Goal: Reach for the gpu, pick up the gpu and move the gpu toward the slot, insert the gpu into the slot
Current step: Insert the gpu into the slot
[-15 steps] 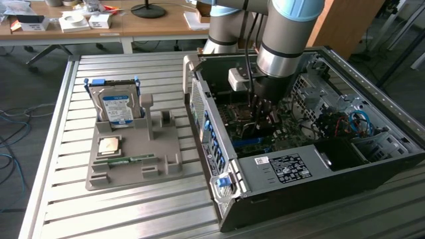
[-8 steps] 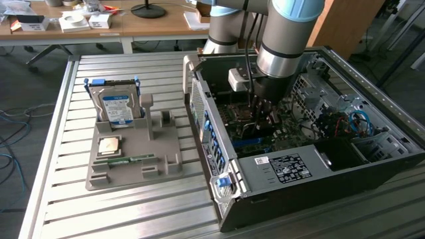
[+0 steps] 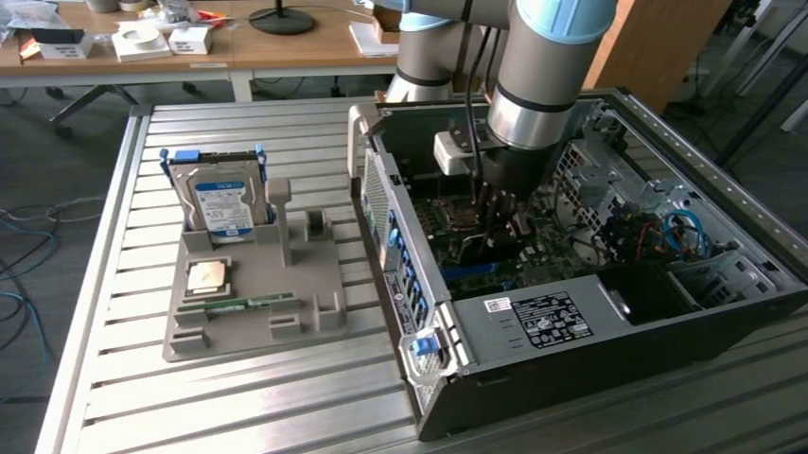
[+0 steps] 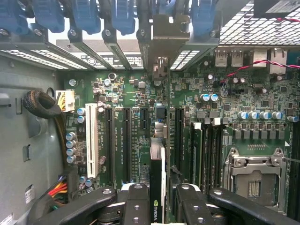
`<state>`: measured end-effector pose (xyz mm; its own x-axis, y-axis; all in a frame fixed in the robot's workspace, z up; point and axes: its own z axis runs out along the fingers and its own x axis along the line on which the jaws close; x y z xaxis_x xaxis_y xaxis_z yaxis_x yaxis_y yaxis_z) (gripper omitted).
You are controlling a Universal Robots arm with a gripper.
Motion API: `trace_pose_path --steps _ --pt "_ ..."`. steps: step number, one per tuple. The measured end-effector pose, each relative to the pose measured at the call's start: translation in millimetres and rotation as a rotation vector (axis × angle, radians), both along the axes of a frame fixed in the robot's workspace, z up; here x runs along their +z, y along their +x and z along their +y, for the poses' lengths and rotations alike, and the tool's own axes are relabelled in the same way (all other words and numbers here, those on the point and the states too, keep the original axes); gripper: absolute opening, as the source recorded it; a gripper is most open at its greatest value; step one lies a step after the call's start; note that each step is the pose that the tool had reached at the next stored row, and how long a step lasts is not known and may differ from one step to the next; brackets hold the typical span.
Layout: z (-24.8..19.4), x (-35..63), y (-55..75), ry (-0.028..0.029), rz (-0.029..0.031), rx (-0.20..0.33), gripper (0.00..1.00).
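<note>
Inside the open computer case [image 3: 531,322], my gripper [image 3: 499,222] hangs low over the green motherboard [image 3: 555,251]. In the wrist view the gripper [image 4: 157,199] is shut on the gpu [image 4: 157,164], a thin dark card seen edge-on between the black fingers [image 4: 133,199]. Its silver end bracket [image 4: 162,42] reaches the case's rear wall among the blue latches. Long black connector strips flank the card, the nearest being the slot [image 4: 178,136] just beside it. The card hides whatever lies directly beneath its edge, so I cannot tell whether it is seated.
The silver CPU socket [image 4: 253,180] lies beside the gripper, a white connector strip [image 4: 91,140] and a cable bundle [image 4: 44,105] on the other side. On the slatted table a grey fixture [image 3: 253,284] holds a blue-labelled hard drive [image 3: 225,203], a CPU chip [image 3: 208,276] and a memory stick [image 3: 240,305].
</note>
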<state>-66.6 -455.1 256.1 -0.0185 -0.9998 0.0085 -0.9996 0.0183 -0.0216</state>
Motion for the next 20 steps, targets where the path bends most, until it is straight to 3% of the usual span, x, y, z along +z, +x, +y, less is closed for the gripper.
trace_pose_path --steps 20 --pt "0.1 -2.4 0.0 0.0003 -0.0001 0.000 0.27"
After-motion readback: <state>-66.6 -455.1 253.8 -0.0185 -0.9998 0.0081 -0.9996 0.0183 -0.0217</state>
